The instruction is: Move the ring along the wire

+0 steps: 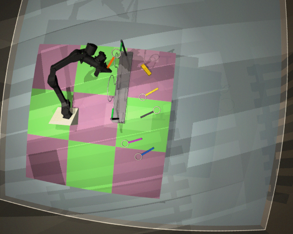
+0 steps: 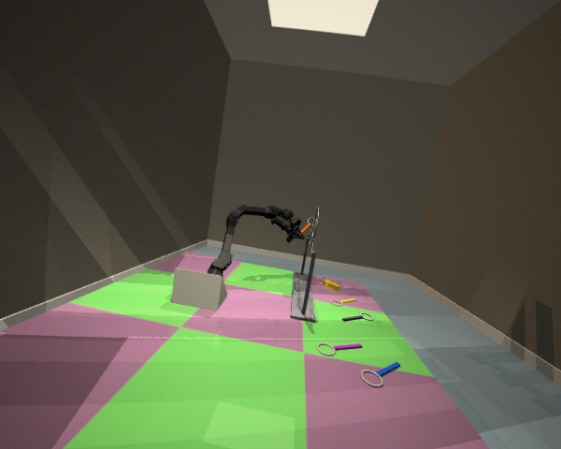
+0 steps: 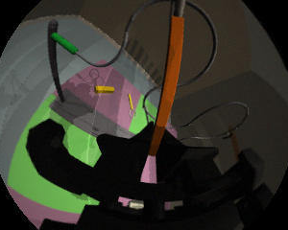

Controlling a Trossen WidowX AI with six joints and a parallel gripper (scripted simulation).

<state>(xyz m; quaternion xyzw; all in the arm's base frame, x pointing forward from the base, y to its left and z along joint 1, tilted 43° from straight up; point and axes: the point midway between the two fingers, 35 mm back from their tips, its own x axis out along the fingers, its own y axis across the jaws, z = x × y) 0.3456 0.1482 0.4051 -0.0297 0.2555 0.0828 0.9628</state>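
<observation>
Right now we are gripping the orange handle (image 1: 110,62) near its lower end, with the claw (image 1: 106,67) clenched on it, so the thin metal ring (image 1: 115,53) is standing out beyond the claw tip and the black arm is staying back from the wire. The ring is sitting up at the far end of the stand, close to the green part of the wire (image 1: 120,46) by the far post (image 1: 123,48). Whether the wire is passing through it we cannot tell from above; in the wrist view the thin grey wire (image 3: 204,22) is looping around the upper part of the handle, which suggests it is.

We are judging that the long, slim handle is there to give reach: holding it low is keeping the fingers off the grey curves. Those curves are winding in wide loops to the near side of the claw, toward the second green part (image 1: 112,112) at the near post, the nearest one close to the claw tip.

Further out, the posts are rising from a flat grey base plate (image 1: 121,100) on the bench, a chequered mat of pink and green squares (image 1: 91,166). Beyond the stand, spare rings are lying flat with yellow (image 1: 151,91), dark (image 1: 147,114), magenta (image 1: 135,140) and blue (image 1: 147,151) handles, plus a small yellow block (image 1: 146,69).
</observation>
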